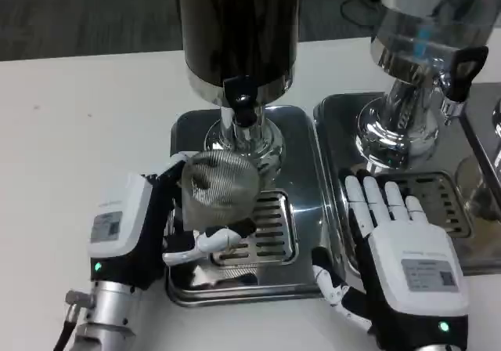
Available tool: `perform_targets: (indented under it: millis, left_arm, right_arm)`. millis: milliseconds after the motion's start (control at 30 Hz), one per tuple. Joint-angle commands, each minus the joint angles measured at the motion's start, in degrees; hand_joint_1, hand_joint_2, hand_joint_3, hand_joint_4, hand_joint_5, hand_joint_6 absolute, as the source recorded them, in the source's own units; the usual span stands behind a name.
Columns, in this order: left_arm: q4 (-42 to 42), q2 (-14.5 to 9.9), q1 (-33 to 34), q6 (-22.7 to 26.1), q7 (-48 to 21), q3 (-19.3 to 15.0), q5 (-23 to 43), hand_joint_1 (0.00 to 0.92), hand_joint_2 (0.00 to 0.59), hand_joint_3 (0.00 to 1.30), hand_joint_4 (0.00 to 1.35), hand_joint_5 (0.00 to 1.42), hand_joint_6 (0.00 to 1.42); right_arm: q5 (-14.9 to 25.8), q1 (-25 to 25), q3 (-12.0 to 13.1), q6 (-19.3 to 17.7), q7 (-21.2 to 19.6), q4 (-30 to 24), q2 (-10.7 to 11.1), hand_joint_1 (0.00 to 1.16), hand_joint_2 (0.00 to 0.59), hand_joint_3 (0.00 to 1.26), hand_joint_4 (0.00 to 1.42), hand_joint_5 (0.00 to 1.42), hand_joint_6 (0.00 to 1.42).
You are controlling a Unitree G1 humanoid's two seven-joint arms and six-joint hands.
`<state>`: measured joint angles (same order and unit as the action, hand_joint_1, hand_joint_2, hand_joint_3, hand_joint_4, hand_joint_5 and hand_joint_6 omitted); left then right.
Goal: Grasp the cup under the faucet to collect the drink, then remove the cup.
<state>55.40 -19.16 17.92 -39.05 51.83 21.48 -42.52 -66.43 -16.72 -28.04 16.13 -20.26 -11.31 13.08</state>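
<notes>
Left hand (145, 229) grasps the cup (219, 180) from its left side: thumb below and in front, fingers wrapped round the far side. The cup is clear ribbed plastic, held above the left part of the drip grate (258, 226) of the dark dispenser (237, 30). It sits just below and slightly left of the black faucet (241, 100) (whether its mouth lies squarely under the spout, I cannot tell). No liquid can be made out inside the cup.

Right hand (399, 245) lies flat and released, fingers straight and slightly apart, holding nothing. Its fingertips (374, 186) rest at the left edge of the second grate (434, 202), on the neighbouring steel tray (337, 124). The palm lies to the right of the gap between the two trays.

The dark dispenser stands on its own steel tray (293, 128), chrome pedestal behind the cup. The second dispenser (427, 30), clear-bodied with a chrome base and a black tap (462, 67), stands to the right. Both trays sit on the white table (78, 124).
</notes>
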Motion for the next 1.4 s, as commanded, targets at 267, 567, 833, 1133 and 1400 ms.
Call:
perform_targets:
  millis: [267, 567, 833, 1133, 1400]
  left_arm:
    - [8.6, 2.8, 5.6, 1.2, 1.0, 3.9, -1.1, 0.723, 0.059, 0.50, 0.67, 0.83, 0.93]
    - [10.9, 3.2, 6.3, 1.5, -1.6, 6.0, -0.4, 0.291, 0.051, 0.36, 0.51, 0.67, 0.66]
    - [9.9, 2.2, 4.9, 0.5, -2.1, 6.1, 0.3, 0.044, 0.010, 0.22, 0.37, 0.51, 0.45]
    - [3.8, -1.1, 1.4, 1.2, 2.8, 3.6, 0.3, 0.000, 0.000, 0.20, 0.29, 0.46, 0.37]
    - [-6.0, -6.2, -5.8, 4.5, 2.1, -0.9, 0.9, 0.000, 0.000, 0.03, 0.00, 0.22, 0.12]
  right_arm:
    - [0.3, -0.8, 0.0, -0.3, 0.2, -0.3, -0.2, 0.35, 0.418, 0.00, 0.00, 0.00, 0.05]
    - [0.8, 0.1, 0.1, -0.6, 0.1, 0.9, -0.4, 0.36, 0.412, 0.00, 0.00, 0.00, 0.05]
    - [1.0, 0.9, -0.2, -1.4, 0.5, 1.7, -0.3, 0.37, 0.410, 0.00, 0.00, 0.00, 0.05]
    - [1.1, 0.5, 0.6, -1.3, -0.5, 1.7, -0.4, 0.37, 0.410, 0.00, 0.00, 0.00, 0.05]
    - [-1.8, 0.9, 0.5, -1.6, -4.2, 3.3, 0.8, 0.37, 0.388, 0.00, 0.00, 0.00, 0.03]
